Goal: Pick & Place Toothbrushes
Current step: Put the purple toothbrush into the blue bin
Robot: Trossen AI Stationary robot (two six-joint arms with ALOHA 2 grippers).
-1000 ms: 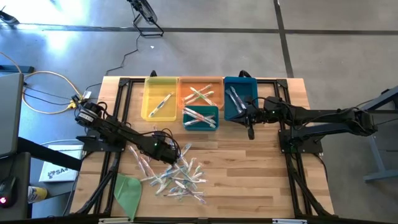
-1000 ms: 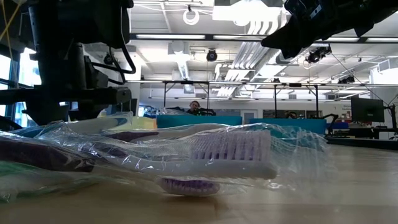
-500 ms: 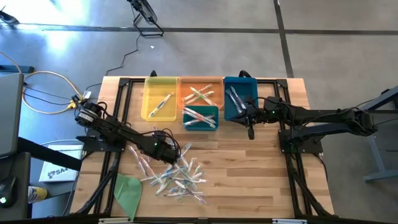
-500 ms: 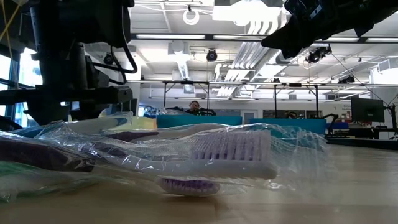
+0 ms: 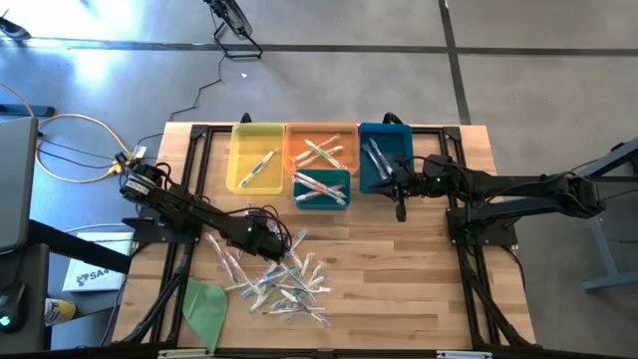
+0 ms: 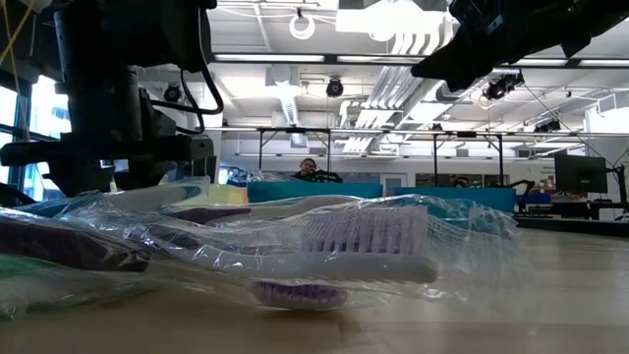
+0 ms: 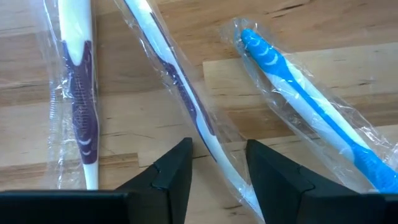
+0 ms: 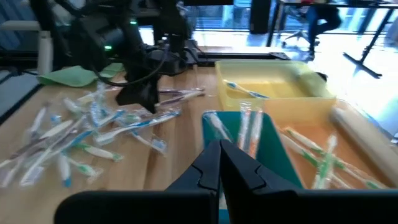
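Wooden desk (image 5: 399, 269): left gripper (image 7: 217, 171) down w/ fingers spread astride a wrapped toothbrush (image 7: 180, 93) at pile's edge, prob. lining up a pinch; right gripper (image 5: 401, 211) pressed together by bins.

Looks like an open-plan lab or workshop: polished concrete floor (image 5: 399, 60), exposed ceiling ducts (image 6: 393, 39), strip lights, framed workbenches (image 6: 373, 138) and monitors (image 6: 580, 172) behind.
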